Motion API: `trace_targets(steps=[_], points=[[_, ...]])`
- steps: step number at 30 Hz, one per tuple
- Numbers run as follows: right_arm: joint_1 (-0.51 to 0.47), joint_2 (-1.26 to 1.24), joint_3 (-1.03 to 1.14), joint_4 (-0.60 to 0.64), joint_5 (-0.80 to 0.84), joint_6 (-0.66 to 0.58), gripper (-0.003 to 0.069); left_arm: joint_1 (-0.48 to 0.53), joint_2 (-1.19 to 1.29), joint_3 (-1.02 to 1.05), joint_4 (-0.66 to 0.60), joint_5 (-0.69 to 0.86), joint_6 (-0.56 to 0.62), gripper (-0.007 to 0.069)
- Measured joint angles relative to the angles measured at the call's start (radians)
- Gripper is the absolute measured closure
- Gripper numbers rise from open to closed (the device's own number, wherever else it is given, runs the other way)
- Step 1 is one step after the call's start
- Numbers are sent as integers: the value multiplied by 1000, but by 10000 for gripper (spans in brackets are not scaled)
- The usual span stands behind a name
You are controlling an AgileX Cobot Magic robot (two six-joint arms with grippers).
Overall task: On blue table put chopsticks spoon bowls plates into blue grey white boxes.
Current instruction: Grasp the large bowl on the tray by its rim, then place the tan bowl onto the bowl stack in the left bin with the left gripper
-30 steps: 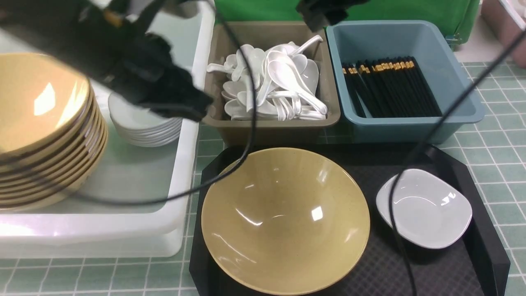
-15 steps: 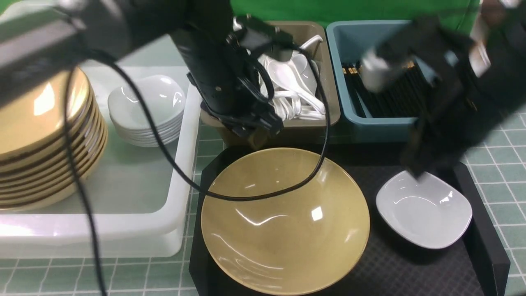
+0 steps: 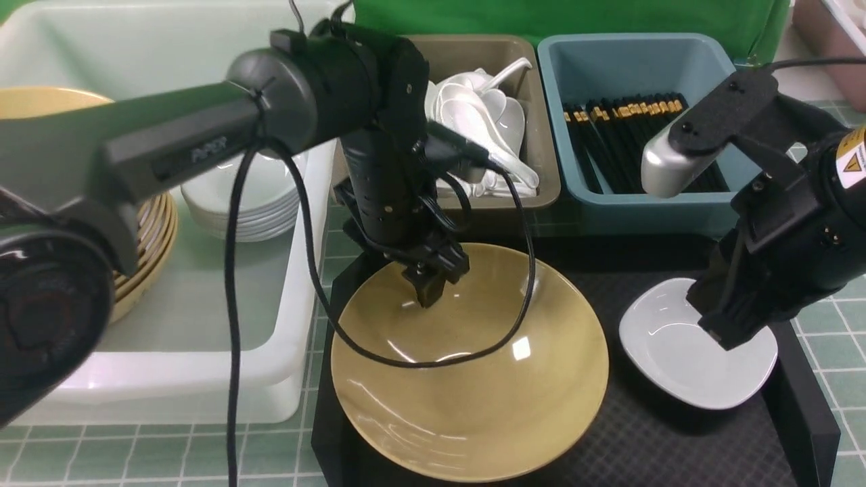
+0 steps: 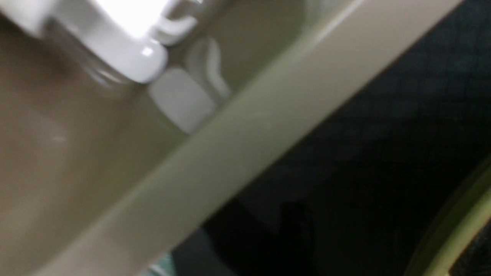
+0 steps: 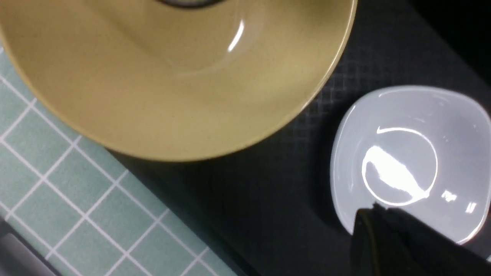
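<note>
1. Looking at the front view, you find the left gripper (image 3: 430, 289) low over the far rim of the yellow bowl (image 3: 473, 385). The bowl's middle lies from the tip toward the robot's side.
2. The bowl sits on the black tray (image 3: 676, 439), and the left arm is clearly the nearer one to it.
3. You cannot tell how far the left jaws are apart, because the wrist view is blurred. Nothing is seen held.
4. The right gripper (image 3: 727, 331) is closed, with its tip well above the right part of the white plate (image 3: 670, 352) — the rim is not pinched.
5. The white box (image 3: 298, 284) lies left of the tray — I judge both dishes must travel that way.
</note>
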Motion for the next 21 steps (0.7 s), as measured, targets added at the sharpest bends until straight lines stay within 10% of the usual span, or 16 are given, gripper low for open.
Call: trace_targets(steps=[8,21], points=[[-1,0,0,3,-39,-3,610,-8,-12,-7,-122,66,7,553],[13,-1,-231,6,47,-30,610,33,-280,0,-190,88,62,617]])
